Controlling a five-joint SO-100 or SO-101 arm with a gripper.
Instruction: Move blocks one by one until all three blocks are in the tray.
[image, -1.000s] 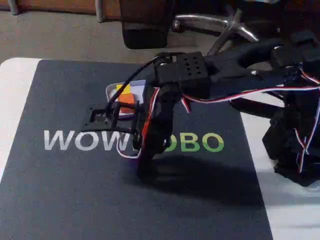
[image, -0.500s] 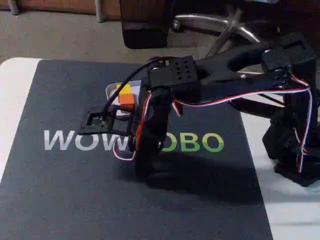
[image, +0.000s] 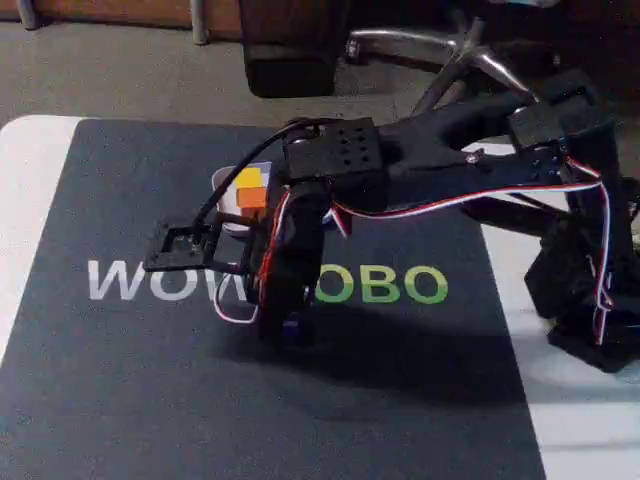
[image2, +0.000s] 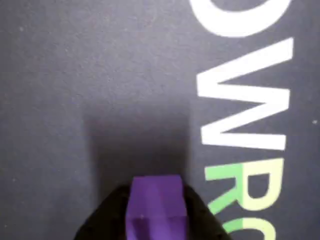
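My jaws pinch the purple block (image2: 156, 207) by its sides, still down on the mat (image: 120, 400) with the tray (image: 222, 182) just beyond, where the yellow block (image: 248, 179) and orange block (image: 252, 197) sit.

Black arm (image: 440, 165) is reaching left across the dark WOWROBO mat (image: 150, 380), its gripper (image: 288, 325) pointing down over the lettering with a purple bit showing at the tip, yellow block (image: 248, 179) and orange block (image: 252, 197) sitting in the white tray (image: 222, 183) behind it.
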